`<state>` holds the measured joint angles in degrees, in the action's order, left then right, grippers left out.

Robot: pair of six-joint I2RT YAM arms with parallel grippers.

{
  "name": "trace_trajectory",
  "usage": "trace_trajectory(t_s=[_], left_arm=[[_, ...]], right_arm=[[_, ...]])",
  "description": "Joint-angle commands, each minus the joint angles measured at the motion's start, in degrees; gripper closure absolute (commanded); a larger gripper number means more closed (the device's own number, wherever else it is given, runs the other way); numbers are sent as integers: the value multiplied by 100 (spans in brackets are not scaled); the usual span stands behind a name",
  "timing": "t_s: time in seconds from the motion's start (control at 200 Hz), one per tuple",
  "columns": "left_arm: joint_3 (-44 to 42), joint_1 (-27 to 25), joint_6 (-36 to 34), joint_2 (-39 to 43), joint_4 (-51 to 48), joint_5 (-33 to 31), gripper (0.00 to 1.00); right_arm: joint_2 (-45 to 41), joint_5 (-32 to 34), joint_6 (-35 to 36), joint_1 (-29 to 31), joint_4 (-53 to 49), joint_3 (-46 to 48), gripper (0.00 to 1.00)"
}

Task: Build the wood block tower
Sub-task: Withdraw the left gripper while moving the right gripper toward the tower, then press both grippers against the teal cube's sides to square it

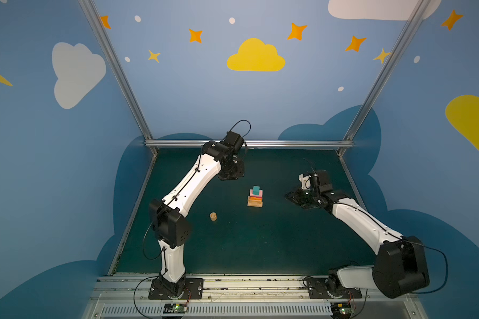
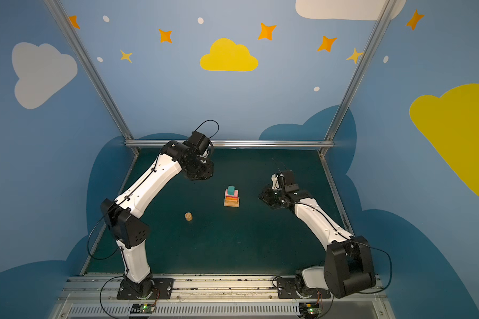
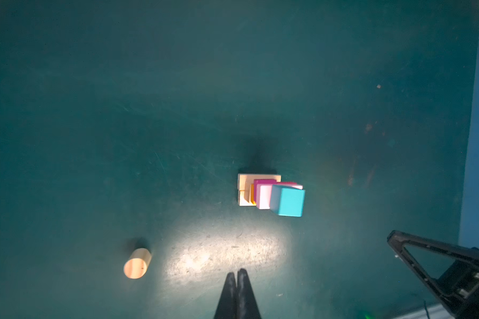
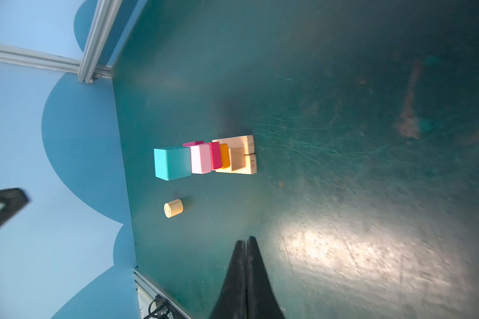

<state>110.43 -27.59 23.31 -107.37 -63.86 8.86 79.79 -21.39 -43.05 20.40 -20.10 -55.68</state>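
The tower (image 1: 255, 196) (image 2: 231, 196) stands mid-table in both top views: tan base, then orange, magenta and pink layers, with a teal cube (image 3: 288, 200) (image 4: 172, 163) on top. A tan cylinder (image 1: 213, 216) (image 2: 188, 216) (image 3: 137, 263) (image 4: 173, 208) stands alone on its end, to the tower's front left. My left gripper (image 1: 231, 173) (image 3: 237, 272) hangs above the table behind and left of the tower, shut and empty. My right gripper (image 1: 291, 197) (image 4: 245, 240) hovers to the tower's right, shut and empty as well.
The dark green table (image 1: 260, 248) is fenced by aluminium rails (image 1: 246, 143) at the back and sides, with blue walls beyond. Both arm bases sit on the front rail (image 1: 233, 287). The right gripper's black frame (image 3: 440, 270) shows in the left wrist view.
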Motion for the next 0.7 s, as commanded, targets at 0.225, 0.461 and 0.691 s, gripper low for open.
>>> trace_trajectory(t_s=[0.225, 0.461, 0.691], left_arm=[[-1491, 553, -11, 399, 1684, 1613, 96], [-2017, 568, 130, 452, 2354, 2101, 95], [-2039, 483, 192, 277, 2464, 2367, 95]], right_arm=[[817, -21, 26, 407, 51, -775, 100], [1210, -24, 104, 594, -118, -1263, 100], [1582, -76, 43, 791, -47, -1499, 100]])
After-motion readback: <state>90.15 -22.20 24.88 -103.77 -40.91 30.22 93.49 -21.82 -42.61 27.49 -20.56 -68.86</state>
